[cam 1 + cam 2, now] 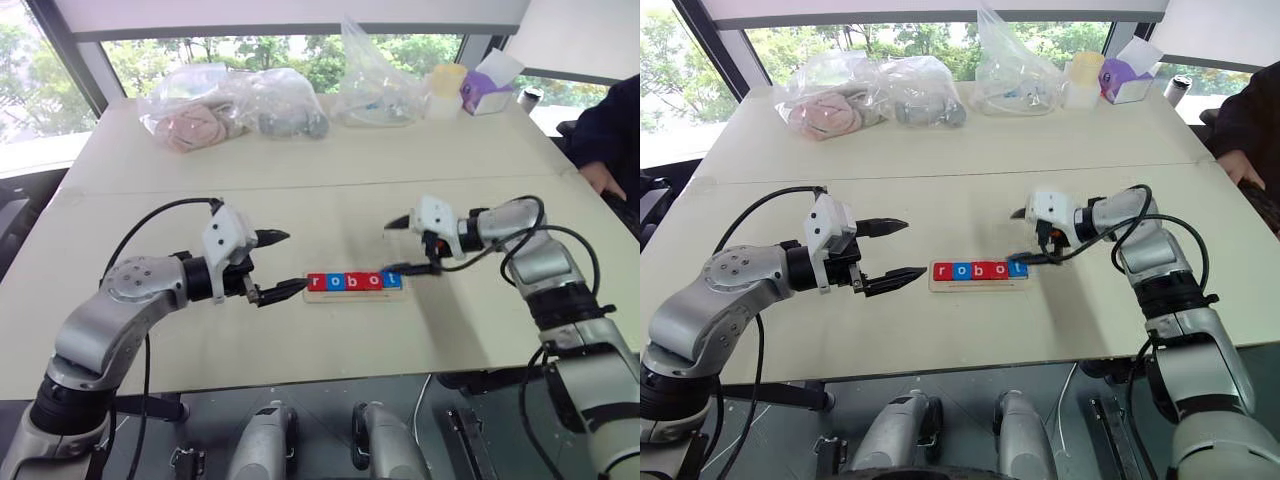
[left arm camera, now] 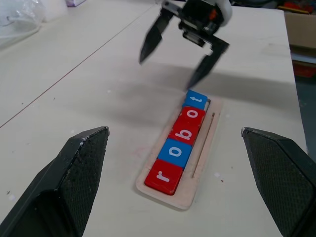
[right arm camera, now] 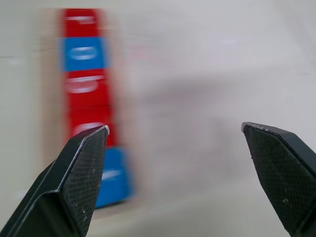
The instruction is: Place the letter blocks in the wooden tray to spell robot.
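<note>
The wooden tray point(image 1: 354, 295) lies at the middle of the table. In it the letter blocks point(image 1: 355, 281) sit in one row reading r, o, b, o, t: red, blue, red, red, blue point(image 2: 179, 143). My left gripper point(image 1: 290, 262) hovers open just off the tray's left end, with nothing between its fingers. Just past the tray's right end my right gripper point(image 1: 392, 247) is also open and empty, and its lower finger point(image 1: 415, 268) reaches close to the blue t block point(image 2: 196, 100). The right wrist view looks along the row of blocks point(image 3: 84, 84).
Clear plastic bags point(image 1: 230, 105) with soft items lie along the table's far side. A purple box point(image 1: 487, 90) and a pale cup point(image 1: 446, 88) stand at the back right. A person's sleeve and hand point(image 1: 605, 160) are at the right edge.
</note>
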